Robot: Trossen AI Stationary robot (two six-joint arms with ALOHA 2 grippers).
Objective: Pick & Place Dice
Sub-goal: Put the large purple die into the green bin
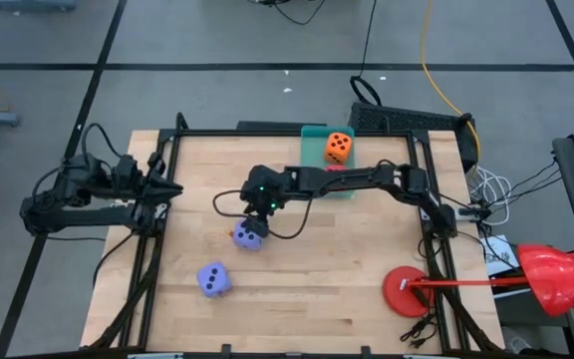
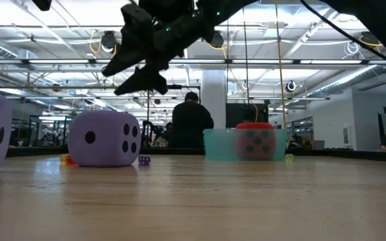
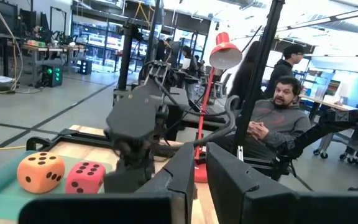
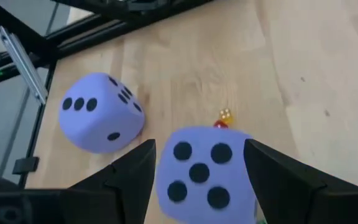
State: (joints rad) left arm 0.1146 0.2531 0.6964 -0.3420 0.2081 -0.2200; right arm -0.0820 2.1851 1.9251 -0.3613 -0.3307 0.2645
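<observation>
Both arms are showing as dark, matte, multi-jointed linkages of black tubular segments. The right arm [image 1: 367,179] is carrying a small green indicator light near its wrist, and a thin black cable is looping loosely beneath it. The left arm [image 1: 88,194] is trailing black cables in arcs around its joints. The right gripper [image 4: 197,171] is presenting two flat, black, wedge-shaped fingers [image 4: 132,171]; the left gripper [image 3: 201,180] is presenting broad, smooth black fingers [image 3: 241,186], apparently unmarked.
</observation>
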